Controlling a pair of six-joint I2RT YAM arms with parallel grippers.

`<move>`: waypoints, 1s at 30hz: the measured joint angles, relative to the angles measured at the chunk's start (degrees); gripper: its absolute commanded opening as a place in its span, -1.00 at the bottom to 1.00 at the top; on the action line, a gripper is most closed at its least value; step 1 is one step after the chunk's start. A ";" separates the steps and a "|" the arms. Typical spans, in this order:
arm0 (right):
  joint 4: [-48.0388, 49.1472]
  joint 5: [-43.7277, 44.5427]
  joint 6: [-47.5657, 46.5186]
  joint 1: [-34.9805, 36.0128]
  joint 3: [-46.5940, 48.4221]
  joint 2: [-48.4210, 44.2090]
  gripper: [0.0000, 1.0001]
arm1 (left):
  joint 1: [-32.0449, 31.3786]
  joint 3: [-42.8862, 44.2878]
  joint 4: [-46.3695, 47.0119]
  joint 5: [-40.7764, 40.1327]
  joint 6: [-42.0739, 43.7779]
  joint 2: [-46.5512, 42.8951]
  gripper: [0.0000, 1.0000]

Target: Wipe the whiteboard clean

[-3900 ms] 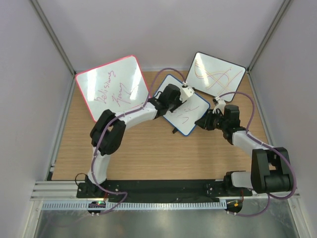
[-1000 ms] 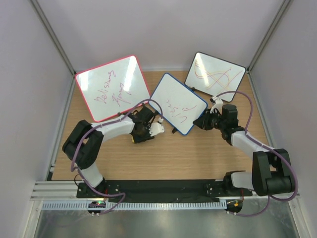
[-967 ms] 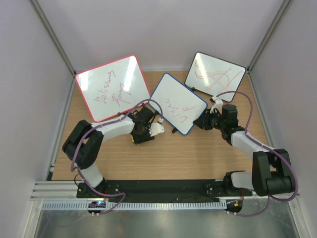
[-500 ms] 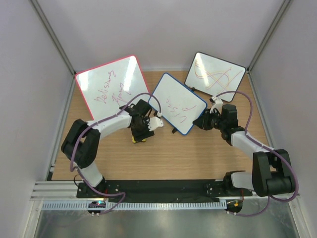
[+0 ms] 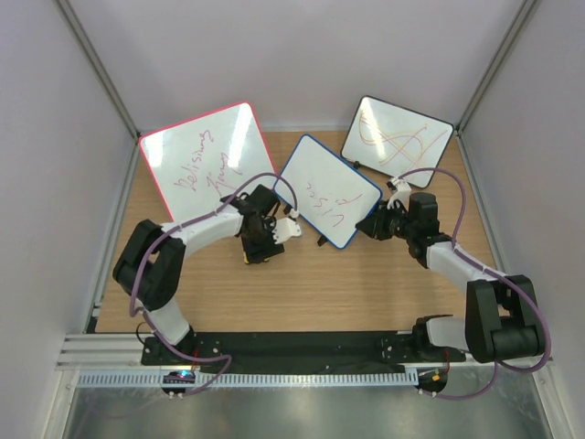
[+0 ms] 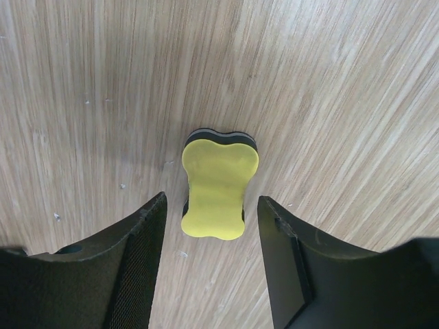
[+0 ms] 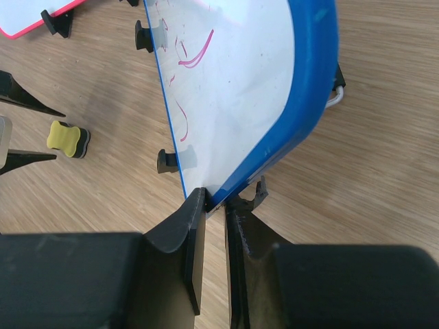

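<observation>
In the centre of the overhead view, our right gripper [image 7: 216, 205] pinches the lower right edge of the blue-framed whiteboard [image 5: 329, 192], probably to steady it for wiping. It bears red writing. Left of it, our left gripper [image 6: 212, 202] hangs with its fingers wide astride the yellow eraser [image 6: 218, 179], touching neither side.

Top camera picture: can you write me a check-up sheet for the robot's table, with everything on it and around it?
Surface: wooden table, light grain.
Job's things: blue-framed whiteboard has red writing on it; yellow eraser lies flat on the table.
Clutter: pink-framed board and black-framed board, both scribbled on.
Grippers: left gripper open, eraser between its fingers with gaps either side; right gripper shut on the whiteboard's blue edge.
Cables: purple cables loop along both arms.
Surroundings: pale walls on three sides; metal rail at the near edge.
</observation>
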 measured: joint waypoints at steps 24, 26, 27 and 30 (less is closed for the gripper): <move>-0.02 0.07 0.00 0.00 0.00 0.00 -0.98 | 0.00 -0.85 0.63 0.07 -0.02 1.07 -0.68; -0.02 0.09 0.00 0.00 0.00 0.00 -0.98 | 0.00 -0.85 0.70 0.15 0.02 0.94 -0.99; -0.02 0.09 0.00 0.00 0.00 0.00 -0.98 | 0.00 -0.85 0.70 0.24 -0.22 0.85 -1.00; 0.00 0.09 0.00 0.00 0.00 0.02 -0.98 | 0.00 -0.79 0.81 0.52 -0.33 0.26 -0.99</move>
